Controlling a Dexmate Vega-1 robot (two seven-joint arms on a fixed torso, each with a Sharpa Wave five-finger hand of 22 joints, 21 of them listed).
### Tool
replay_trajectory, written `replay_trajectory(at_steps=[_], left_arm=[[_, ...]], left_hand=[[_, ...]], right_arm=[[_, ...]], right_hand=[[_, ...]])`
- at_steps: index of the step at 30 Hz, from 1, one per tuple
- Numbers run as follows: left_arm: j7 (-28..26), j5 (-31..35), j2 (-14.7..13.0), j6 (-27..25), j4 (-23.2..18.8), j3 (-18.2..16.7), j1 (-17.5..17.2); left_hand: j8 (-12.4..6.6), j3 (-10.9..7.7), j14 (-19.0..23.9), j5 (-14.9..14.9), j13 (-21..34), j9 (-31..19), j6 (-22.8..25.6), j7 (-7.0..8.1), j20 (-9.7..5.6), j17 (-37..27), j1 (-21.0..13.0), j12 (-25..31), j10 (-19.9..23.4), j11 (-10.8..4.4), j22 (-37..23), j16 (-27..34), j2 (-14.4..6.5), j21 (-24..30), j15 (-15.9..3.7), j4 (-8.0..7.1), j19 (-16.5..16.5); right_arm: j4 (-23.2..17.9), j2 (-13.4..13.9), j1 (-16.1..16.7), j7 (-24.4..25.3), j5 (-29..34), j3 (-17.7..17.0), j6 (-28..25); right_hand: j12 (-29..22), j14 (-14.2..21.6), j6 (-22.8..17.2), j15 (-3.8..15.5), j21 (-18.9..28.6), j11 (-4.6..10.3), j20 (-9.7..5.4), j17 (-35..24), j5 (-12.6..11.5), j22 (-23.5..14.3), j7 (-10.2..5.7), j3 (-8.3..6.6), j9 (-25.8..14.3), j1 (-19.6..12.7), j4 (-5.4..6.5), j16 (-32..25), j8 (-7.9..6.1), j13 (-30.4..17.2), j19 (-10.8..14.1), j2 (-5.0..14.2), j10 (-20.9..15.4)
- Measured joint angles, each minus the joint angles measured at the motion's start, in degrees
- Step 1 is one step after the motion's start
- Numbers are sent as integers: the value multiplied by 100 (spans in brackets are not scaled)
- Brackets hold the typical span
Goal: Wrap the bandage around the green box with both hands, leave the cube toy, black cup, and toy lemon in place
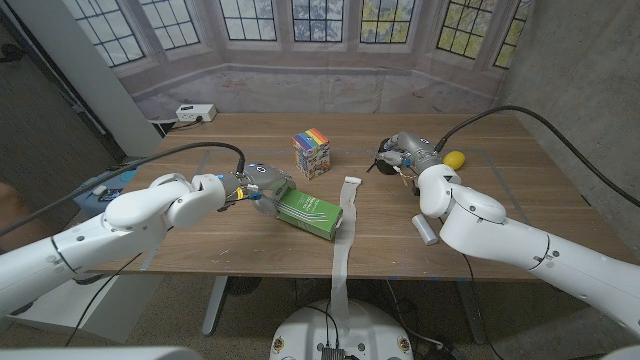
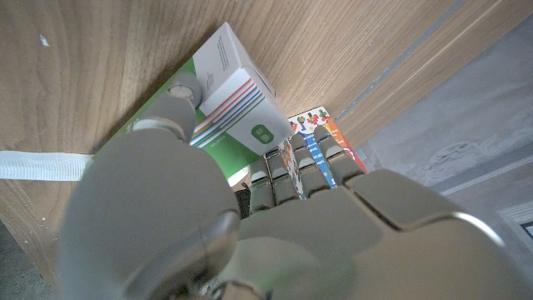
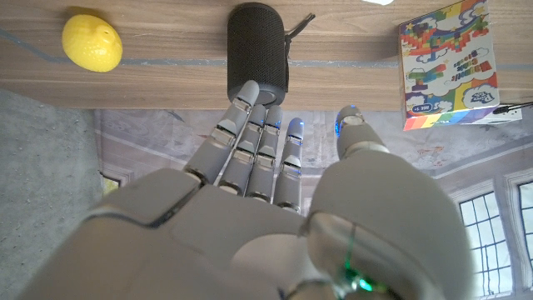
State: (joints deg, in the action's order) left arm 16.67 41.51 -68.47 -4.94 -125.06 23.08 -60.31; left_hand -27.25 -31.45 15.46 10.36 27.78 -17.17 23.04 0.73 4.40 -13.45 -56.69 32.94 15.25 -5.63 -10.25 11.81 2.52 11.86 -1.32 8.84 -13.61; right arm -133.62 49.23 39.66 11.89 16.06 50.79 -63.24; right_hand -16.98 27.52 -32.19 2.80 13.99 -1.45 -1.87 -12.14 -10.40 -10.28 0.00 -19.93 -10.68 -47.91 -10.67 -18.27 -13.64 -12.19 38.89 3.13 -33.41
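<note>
Left wrist view shows the left robot hand (image 2: 275, 217) gripping the green box (image 2: 233, 108); right robot hand (image 3: 266, 192) spread.

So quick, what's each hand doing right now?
Left hand: holding the green box.
Right hand: open, holding nothing, fingers reaching toward the black cup.

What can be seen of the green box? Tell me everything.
The green box is a small rectangular carton, apparently cardboard, green with pale markings on its broad face and a white end panel bearing coloured stripes in the left wrist view. It lies on its broad side on the wooden table, angled. The left hand holds one end; the white bandage strip lies against the other.
</note>
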Motion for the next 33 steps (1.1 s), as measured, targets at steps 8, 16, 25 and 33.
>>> replay_trajectory(at_steps=[8,16,25,33], left_arm=[[-47,-14,-17,-50,-19,-23,-46],[-76,-20,-11,-71,-21,-24,-49],[-78,-16,40,-102,-26,7,-28],[-77,2,94,-112,-28,54,13]], left_hand=[[-35,0,0,0,-1,-28,0,0,0,0,5,0,0,0,0,0,-5,0,0,0,0],[-35,0,0,0,27,-27,0,0,0,1,6,0,0,0,0,0,-6,0,0,0,0],[-86,0,0,-1,26,-26,0,0,0,1,6,22,0,0,0,0,-6,1,0,0,0],[-86,0,0,26,49,-26,0,0,0,1,13,22,0,0,0,0,-13,1,0,0,0]], right_arm=[[161,-143,-418,-229,333,502,-227],[367,-272,-711,-419,585,845,-271],[636,-437,-988,-665,912,1184,-279],[890,-588,-1153,-871,1114,1386,-250]], right_hand=[[0,99,-78,-23,22,46,-49,-27,0,0,2,0,0,-190,0,-38,0,0,49,-39,-106],[0,151,-160,-15,21,112,-71,-39,0,0,-81,-24,0,-440,-23,-63,0,-1,71,-112,-211],[-45,260,-365,-5,21,151,-79,-107,4,1,-142,-39,-13,-579,26,-157,0,-1,162,-130,-390],[-45,260,-396,-5,20,159,-79,-159,4,1,-173,-14,-13,-636,50,-188,0,-1,162,-141,-463]])
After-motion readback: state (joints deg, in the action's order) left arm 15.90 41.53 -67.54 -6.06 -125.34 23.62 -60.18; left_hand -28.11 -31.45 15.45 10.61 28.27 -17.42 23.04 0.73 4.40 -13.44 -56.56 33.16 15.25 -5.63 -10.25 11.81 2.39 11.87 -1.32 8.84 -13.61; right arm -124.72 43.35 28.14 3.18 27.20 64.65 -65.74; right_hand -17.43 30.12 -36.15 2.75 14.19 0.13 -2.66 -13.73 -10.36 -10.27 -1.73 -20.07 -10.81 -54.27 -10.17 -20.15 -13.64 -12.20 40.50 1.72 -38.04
